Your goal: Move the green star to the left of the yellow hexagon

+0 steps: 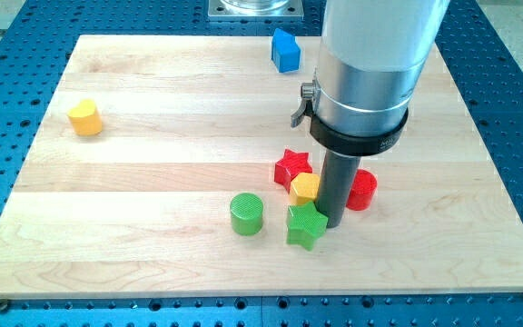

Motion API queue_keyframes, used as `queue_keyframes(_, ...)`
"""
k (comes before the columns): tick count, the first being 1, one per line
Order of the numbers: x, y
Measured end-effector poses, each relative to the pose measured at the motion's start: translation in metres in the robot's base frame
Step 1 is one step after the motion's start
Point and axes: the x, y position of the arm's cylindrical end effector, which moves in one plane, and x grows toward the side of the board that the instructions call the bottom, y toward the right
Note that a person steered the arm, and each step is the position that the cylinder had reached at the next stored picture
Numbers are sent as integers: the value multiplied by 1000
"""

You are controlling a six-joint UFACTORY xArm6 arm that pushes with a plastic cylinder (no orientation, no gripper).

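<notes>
The green star (pixel 305 225) lies on the wooden board (pixel 152 163) below the yellow hexagon (pixel 303 187), touching or nearly touching it. My tip (pixel 331 223) is down at the board right beside the star's right side and just below-right of the yellow hexagon. The rod hides part of the hexagon's right edge.
A red star (pixel 291 166) sits just above the yellow hexagon. A red cylinder (pixel 362 190) is right of the rod. A green cylinder (pixel 247 213) is left of the green star. A yellow heart-like block (pixel 85 117) is at the view's left, a blue block (pixel 285 50) at the top.
</notes>
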Motion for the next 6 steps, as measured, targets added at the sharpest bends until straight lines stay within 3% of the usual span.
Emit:
queue_keyframes(1, 10, 28)
queue_keyframes(3, 65, -5)
queue_keyframes(6, -5, -40)
